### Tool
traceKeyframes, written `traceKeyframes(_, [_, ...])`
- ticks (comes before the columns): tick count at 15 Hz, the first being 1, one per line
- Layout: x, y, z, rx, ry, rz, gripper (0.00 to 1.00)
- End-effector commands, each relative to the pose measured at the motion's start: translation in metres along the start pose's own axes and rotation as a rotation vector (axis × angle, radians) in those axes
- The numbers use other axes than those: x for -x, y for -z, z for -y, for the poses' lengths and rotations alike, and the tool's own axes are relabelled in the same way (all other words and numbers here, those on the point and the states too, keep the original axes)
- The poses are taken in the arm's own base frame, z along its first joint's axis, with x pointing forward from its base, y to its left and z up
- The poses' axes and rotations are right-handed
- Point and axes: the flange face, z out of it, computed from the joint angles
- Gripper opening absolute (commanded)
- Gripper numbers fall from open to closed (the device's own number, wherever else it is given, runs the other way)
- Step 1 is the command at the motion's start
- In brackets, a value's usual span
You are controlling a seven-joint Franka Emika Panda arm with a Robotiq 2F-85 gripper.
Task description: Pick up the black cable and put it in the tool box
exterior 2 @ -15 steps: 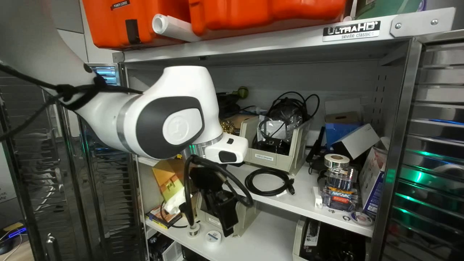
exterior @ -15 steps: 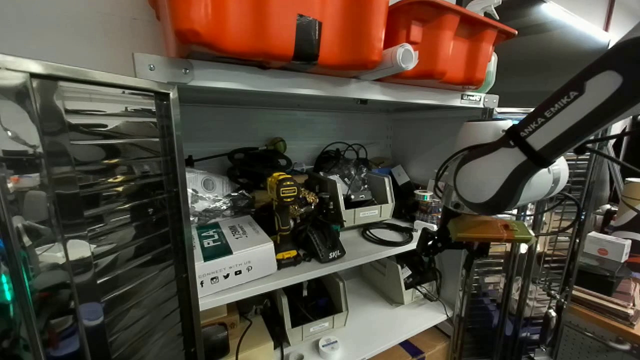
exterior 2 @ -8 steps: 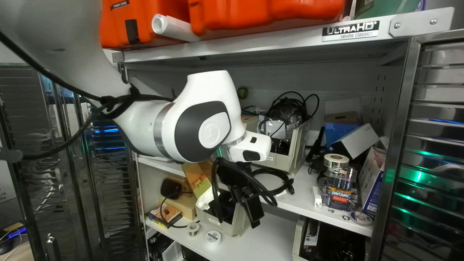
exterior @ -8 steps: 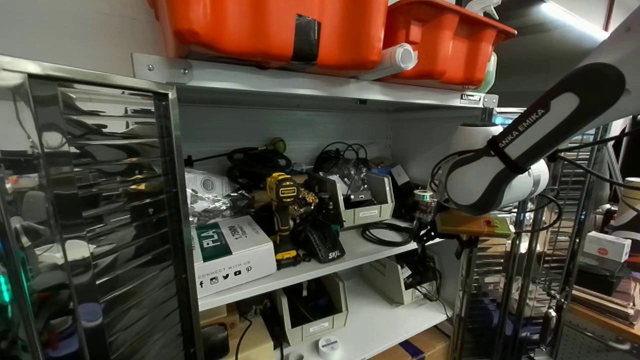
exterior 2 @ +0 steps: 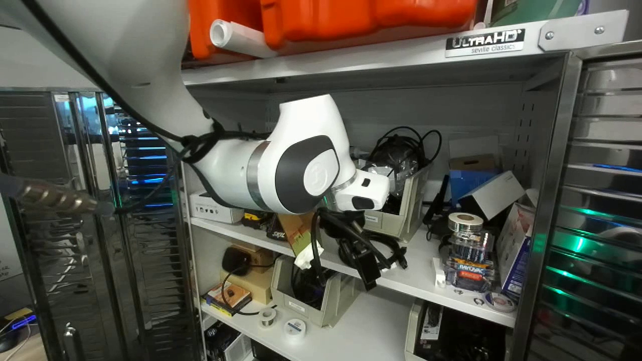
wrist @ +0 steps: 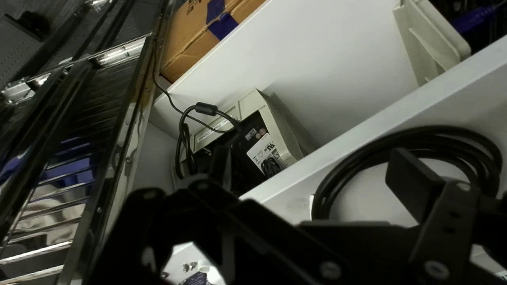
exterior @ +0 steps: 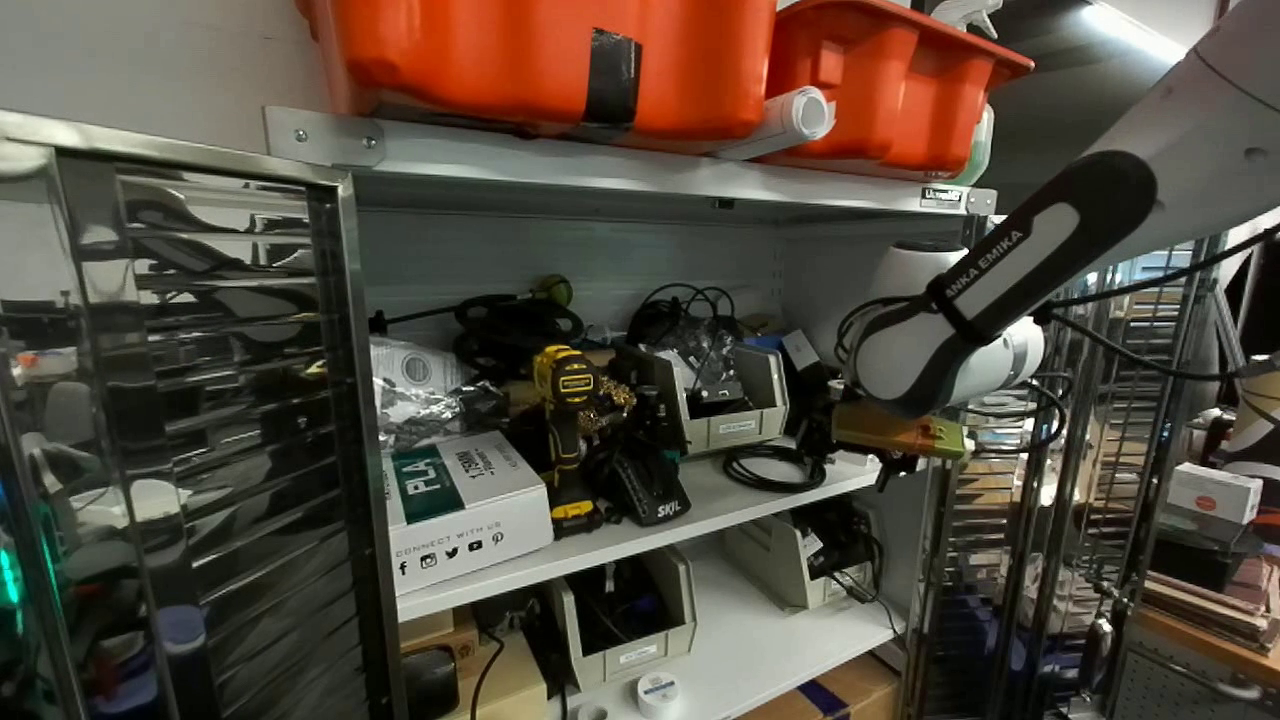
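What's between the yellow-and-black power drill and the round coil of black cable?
In an exterior view, a SKIL-marked black plastic unit beside the drill, then white shelf up to the coil.

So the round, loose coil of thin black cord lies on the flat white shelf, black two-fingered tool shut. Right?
Not shut: the wrist view shows the tool open, its fingers wide apart. The coil does lie on the shelf.
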Motion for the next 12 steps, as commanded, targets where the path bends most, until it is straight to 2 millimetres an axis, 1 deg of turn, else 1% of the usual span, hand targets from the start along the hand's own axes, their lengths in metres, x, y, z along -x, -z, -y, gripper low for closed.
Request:
traceKeyframes(1, [-0.022,-0.007,0.022,-0.014,-0.061,-0.038,1.0])
traceKeyframes(4, [-0.031,-0.009,0.035,-0.013,-0.086,-0.069,1.0])
traceKeyframes(6, [-0.034,-0.011,0.039,-0.001,-0.094,-0.082,1.0])
traceKeyframes(12, [-0.031,-0.035,0.036,0.06,-0.104,-0.041,1.0])
